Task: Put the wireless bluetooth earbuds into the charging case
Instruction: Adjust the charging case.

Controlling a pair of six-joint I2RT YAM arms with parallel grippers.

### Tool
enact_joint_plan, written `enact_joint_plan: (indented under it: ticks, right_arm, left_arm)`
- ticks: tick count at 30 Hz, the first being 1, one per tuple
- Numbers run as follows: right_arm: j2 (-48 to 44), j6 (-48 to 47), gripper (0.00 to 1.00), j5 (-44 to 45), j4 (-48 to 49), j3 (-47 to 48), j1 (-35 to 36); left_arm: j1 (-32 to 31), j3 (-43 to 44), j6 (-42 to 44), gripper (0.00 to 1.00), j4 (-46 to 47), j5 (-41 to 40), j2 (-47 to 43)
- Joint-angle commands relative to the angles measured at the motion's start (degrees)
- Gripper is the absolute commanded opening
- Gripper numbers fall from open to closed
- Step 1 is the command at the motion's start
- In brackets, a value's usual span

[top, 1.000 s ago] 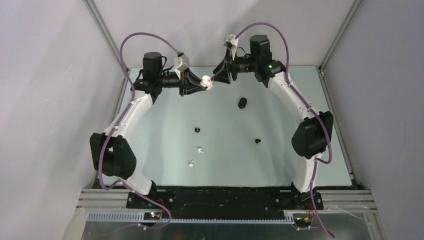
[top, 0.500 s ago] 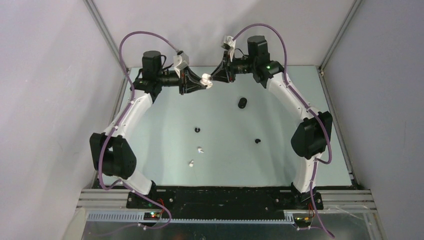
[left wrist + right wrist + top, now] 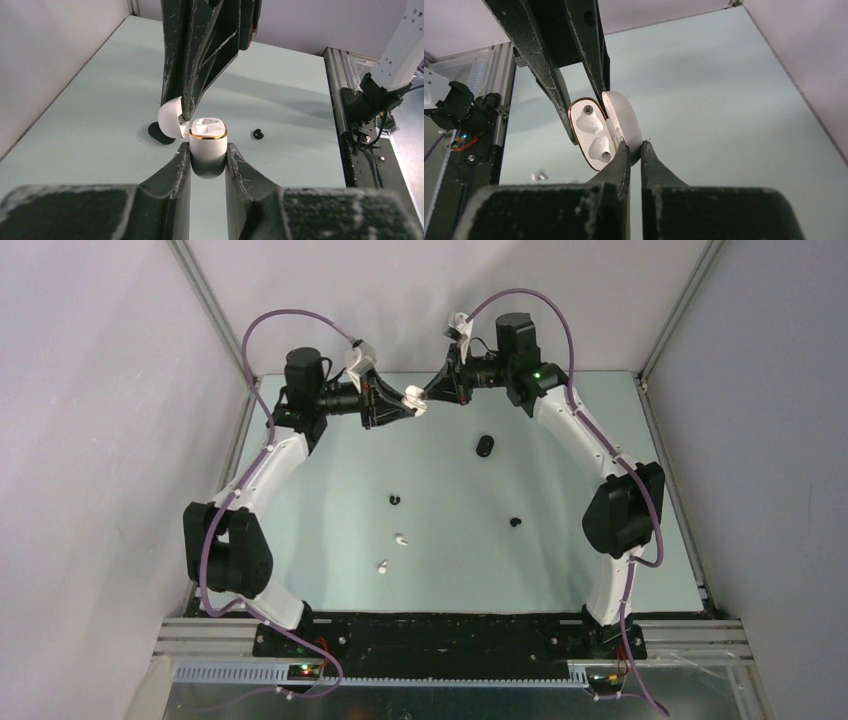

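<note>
My left gripper (image 3: 404,403) is shut on the body of a white charging case (image 3: 208,141) with a gold rim, held in the air at the back of the table. My right gripper (image 3: 428,398) is shut on the case's hinged lid (image 3: 624,123), which stands open. Both sockets in the case (image 3: 591,132) are empty. Two white earbuds (image 3: 400,538) (image 3: 382,565) lie on the table near the front middle. Two black earbuds (image 3: 394,500) (image 3: 515,522) lie apart mid-table. A black case (image 3: 485,446) lies on the table behind them.
The pale green table (image 3: 560,570) is walled by grey panels on three sides, with a metal rail (image 3: 460,635) along the near edge. The two arms arch up from the near corners and meet at the back.
Both grippers with the white case have hardly moved. The earbuds and the black case have not moved.
</note>
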Motion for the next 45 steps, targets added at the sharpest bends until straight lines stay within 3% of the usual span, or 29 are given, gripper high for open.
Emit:
enact_joint_plan:
  ticks: [1,2,3,6,9,11,16,21,28,35,45]
  right_arm:
    - [-1.41,-0.44,0.00,-0.30,-0.07,-0.13,1.25]
    - [-1.76,-0.89,0.00,0.39,-0.02,-0.05,1.53]
    - [-2.02,-2.65,0.00,2.25,-0.45,-0.02,1.70]
    - [-3.21,-7.54,0.00,6.96,-1.71,0.33,2.42]
    - [-3.83,-12.51,0.00,12.85,-3.02,0.70,2.55]
    - [-4.27,-16.09,0.00,15.24,-3.93,0.85,2.47]
    - [-5.40,-27.37,0.00,18.85,-8.41,0.38,2.48]
    - [-7.60,-37.67,0.00,20.87,-11.48,-3.39,3.33]
    - [-10.09,-47.39,0.00,23.73,-11.02,-7.14,6.11]
    - [-9.62,-49.60,0.00,25.27,-11.13,-7.01,8.15]
    - [-7.65,-48.81,0.00,27.41,-10.61,-5.12,9.27]
  left_arm:
    - [-0.48,-0.01,-3.03,0.05,6.54,-4.83,-1.39]
    - [-0.64,-0.16,-3.40,0.11,6.56,-5.87,-1.31]
    - [-0.73,-0.73,-4.00,0.26,6.57,-8.13,-1.25]
    - [-0.84,-2.36,-4.19,0.41,6.65,-10.71,-1.71]
    - [-0.84,-4.44,-4.25,0.65,6.11,-13.31,-2.70]
    - [-0.85,-4.72,-3.24,0.74,3.57,-13.86,-3.41]
    - [-0.65,-6.06,3.63,0.83,-5.46,-16.63,-8.30]
    - [0.92,-1.33,1.24,0.86,-14.62,-16.98,-8.16]
    - [2.62,10.73,-21.89,0.71,-18.16,-6.29,4.41]
    - [1.63,16.14,-25.99,0.64,-18.06,-1.95,9.77]
    - [1.06,17.26,-27.14,0.54,-18.04,-0.42,11.74]
